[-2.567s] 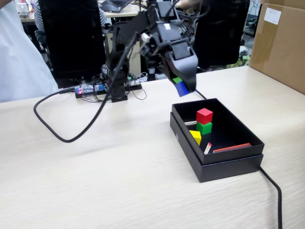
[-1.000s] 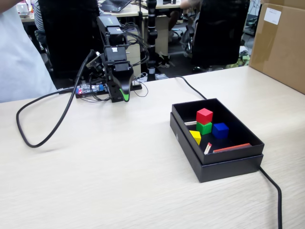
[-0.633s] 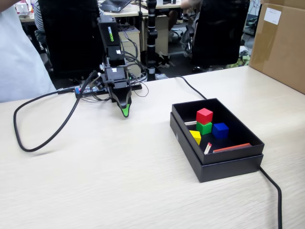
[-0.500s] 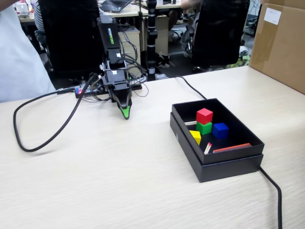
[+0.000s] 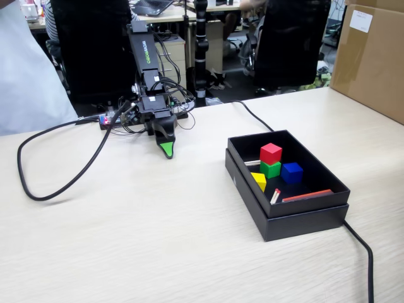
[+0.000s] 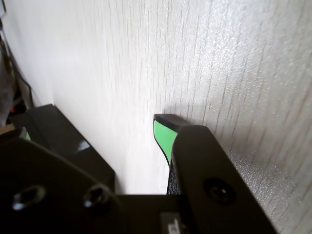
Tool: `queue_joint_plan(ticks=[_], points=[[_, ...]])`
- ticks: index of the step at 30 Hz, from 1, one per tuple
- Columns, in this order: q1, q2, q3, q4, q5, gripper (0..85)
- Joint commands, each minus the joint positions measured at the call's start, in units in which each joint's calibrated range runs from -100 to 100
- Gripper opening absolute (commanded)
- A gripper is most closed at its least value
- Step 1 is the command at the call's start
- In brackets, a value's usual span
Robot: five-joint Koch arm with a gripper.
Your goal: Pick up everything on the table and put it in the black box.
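Observation:
In the fixed view the black box (image 5: 303, 209) sits right of centre on the table (image 5: 158, 240). Inside it a red cube (image 5: 271, 153) rests on a green cube (image 5: 271, 169). A blue cube (image 5: 291, 172) lies to their right and a yellow cube (image 5: 259, 181) in front. My gripper (image 5: 166, 151) hangs far to the left of the box, tip down just above the table, by the arm's base. In the wrist view the gripper (image 6: 97, 117) is closed: no table shows between the black jaw and the green-padded jaw, and nothing is held.
Two thin red-and-white sticks (image 5: 276, 196) (image 5: 307, 196) lie in the box's front part. A black cable (image 5: 57, 183) loops over the left of the table, and another cable (image 5: 360, 246) runs off the front right. A brown carton (image 5: 372, 57) stands at the far right.
The blue cube left the gripper and now lies in the box. The arm swung away from above the box to the left and lowered its tip towards the table.

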Motion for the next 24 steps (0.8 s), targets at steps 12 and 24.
queue_joint_plan(ticks=[12, 24], points=[[0.0, 0.1, -0.7, -3.4, -0.3, 48.8], [0.0, 0.1, -0.7, -3.4, -0.3, 48.8]])
